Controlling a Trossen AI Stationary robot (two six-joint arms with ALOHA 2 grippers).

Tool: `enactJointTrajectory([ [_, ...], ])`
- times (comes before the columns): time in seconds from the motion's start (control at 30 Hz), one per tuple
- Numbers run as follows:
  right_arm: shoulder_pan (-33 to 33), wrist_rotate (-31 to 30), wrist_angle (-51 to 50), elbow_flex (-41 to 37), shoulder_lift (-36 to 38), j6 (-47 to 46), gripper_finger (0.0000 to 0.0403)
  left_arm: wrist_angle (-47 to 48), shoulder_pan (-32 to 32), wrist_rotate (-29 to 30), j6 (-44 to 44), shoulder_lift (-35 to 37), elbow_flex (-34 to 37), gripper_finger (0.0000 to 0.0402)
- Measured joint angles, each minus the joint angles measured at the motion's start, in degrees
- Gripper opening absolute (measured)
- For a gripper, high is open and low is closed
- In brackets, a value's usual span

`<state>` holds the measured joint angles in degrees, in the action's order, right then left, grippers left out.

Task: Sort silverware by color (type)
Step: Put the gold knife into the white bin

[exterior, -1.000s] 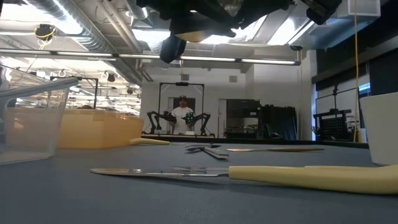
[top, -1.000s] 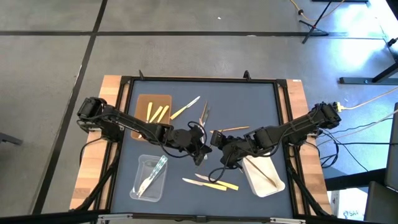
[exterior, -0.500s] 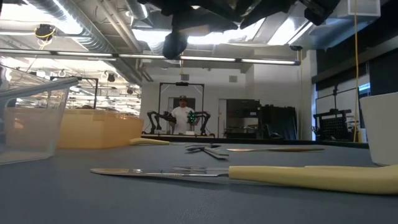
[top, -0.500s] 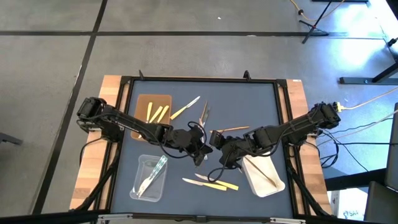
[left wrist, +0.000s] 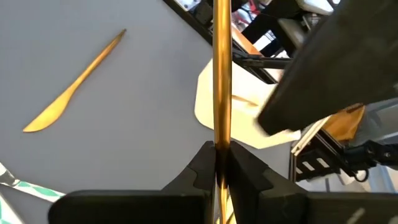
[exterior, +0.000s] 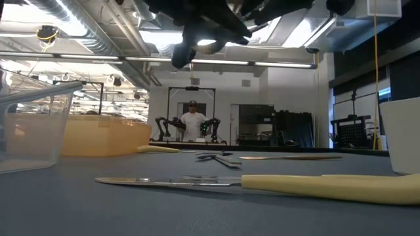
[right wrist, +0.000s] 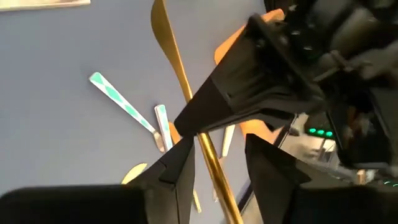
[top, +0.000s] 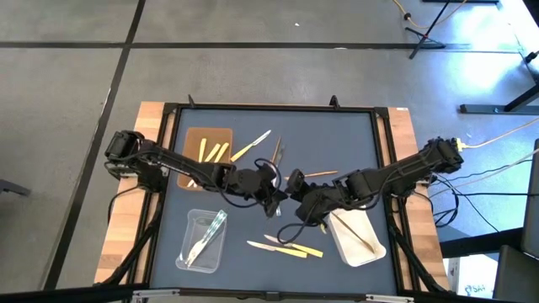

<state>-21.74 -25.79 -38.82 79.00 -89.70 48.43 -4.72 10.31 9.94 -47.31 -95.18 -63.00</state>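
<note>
Silverware is lying scattered across the dark mat (top: 345, 135), while one gold metal piece (left wrist: 222, 81) is being held mid-table, clamped in the left gripper (left wrist: 219, 160). Around that same stick the right gripper (right wrist: 214, 163) is spreading its fingers, having been shut a second ago, probably a handover toward the white tray (top: 360, 251).

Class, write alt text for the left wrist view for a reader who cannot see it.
The left gripper is shut on a thin gold metal utensil above the grey mat. Another gold knife lies on the mat, and a white tray sits beyond.
</note>
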Motion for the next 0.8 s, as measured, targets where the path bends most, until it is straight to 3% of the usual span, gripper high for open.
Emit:
enactJointTrajectory([
  [0.33,0.02,-1.59,-7.67,0.00,10.99,-13.64,0.0133,1.35,-1.00,1.42,0.12,-0.02,0.00,0.0018],
  [0.57,0.05,-7.34,-16.83,-0.01,19.43,-34.66,0.0133,1.15,-1.04,5.11,2.55,-0.02,0.00,0.0018],
  [0.8,0.07,-8.16,-11.60,-4.07,22.99,-48.48,0.0133,0.59,-0.95,7.97,5.90,-0.02,0.00,0.0018],
])
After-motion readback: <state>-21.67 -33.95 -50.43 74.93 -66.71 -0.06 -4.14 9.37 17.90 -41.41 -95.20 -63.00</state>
